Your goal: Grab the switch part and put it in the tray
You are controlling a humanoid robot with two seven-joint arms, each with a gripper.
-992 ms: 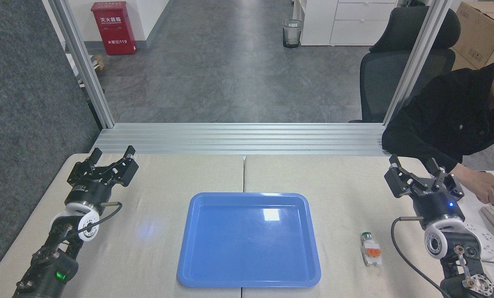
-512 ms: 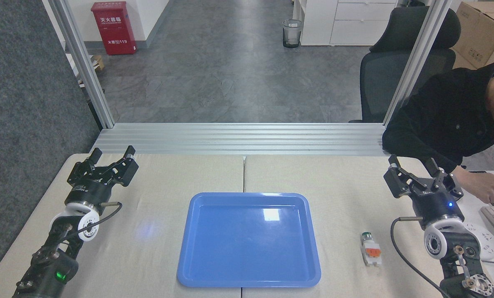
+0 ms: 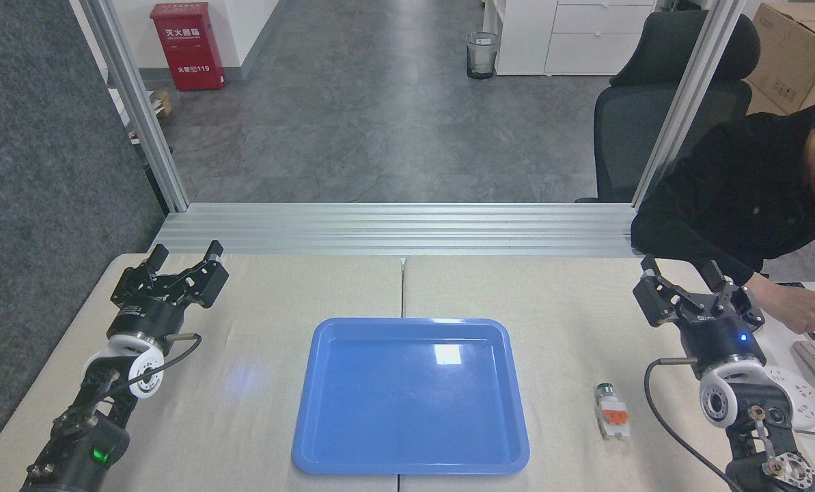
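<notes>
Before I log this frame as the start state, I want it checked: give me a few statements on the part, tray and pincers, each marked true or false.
1. The switch part lies on the table, right of the tray. True.
2. The tray holds the part. False: nothing lies in it.
3. The right pincer grips the part. False: it is open, apart from it.
4. The left pincer is open. True.
5. The part's green end points away from the robot. True.

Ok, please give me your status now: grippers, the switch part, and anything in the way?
Left gripper open, right gripper open, both empty. Switch part on table, right of tray. Path clear; person's hand near right gripper.
</notes>
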